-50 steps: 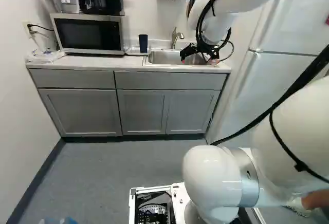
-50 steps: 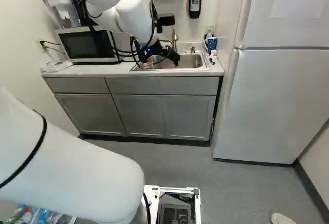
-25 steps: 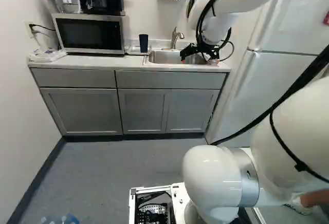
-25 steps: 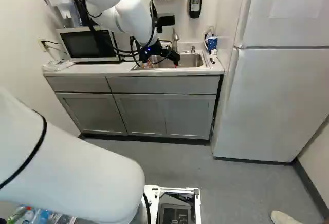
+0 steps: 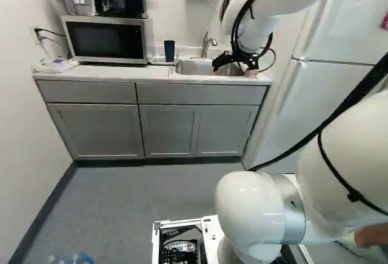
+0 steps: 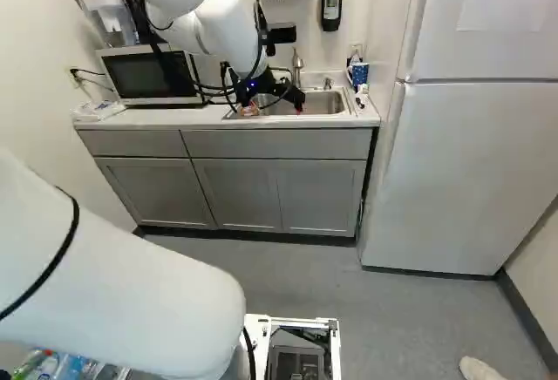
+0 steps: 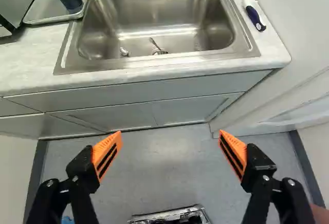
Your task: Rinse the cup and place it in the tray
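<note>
Across the left base view's upper half, a pale countertop is seen above grey cabinets. At upper left, a microwave is set. Just right of it, the dark blue cup is stood upright on the tray, beside the sink. Farther right, the gripper is held near the sink, its fingers spread wide with nothing between them. At far right, a white refrigerator is seen.
</note>
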Robot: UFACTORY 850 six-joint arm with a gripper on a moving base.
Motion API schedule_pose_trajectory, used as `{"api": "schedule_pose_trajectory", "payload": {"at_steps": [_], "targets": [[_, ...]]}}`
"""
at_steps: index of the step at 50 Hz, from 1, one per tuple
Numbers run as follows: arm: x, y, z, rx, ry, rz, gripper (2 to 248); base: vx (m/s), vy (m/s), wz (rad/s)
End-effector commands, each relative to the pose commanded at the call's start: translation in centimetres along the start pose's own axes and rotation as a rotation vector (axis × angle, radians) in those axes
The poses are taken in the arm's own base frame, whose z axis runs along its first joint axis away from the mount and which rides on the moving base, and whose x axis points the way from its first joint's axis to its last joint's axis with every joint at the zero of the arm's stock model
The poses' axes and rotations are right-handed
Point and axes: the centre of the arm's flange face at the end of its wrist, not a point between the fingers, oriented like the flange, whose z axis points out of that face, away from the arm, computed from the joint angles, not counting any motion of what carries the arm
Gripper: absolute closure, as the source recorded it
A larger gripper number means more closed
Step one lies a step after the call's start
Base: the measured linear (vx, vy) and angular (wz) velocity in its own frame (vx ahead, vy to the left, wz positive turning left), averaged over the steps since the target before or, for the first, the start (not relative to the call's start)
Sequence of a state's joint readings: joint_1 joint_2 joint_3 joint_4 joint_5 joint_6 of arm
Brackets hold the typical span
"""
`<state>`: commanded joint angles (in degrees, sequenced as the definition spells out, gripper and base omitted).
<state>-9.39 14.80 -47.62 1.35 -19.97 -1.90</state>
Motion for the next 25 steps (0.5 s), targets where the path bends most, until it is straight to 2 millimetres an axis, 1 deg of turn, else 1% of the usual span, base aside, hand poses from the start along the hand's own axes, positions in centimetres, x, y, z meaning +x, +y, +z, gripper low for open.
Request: {"api": "schedule_pose_trajectory", "payload": {"at_steps": [25], "targets": [[-0.03, -0.01, 0.03, 0.000, 0.001, 0.000, 3, 0.000, 0.000, 0.000]]}}
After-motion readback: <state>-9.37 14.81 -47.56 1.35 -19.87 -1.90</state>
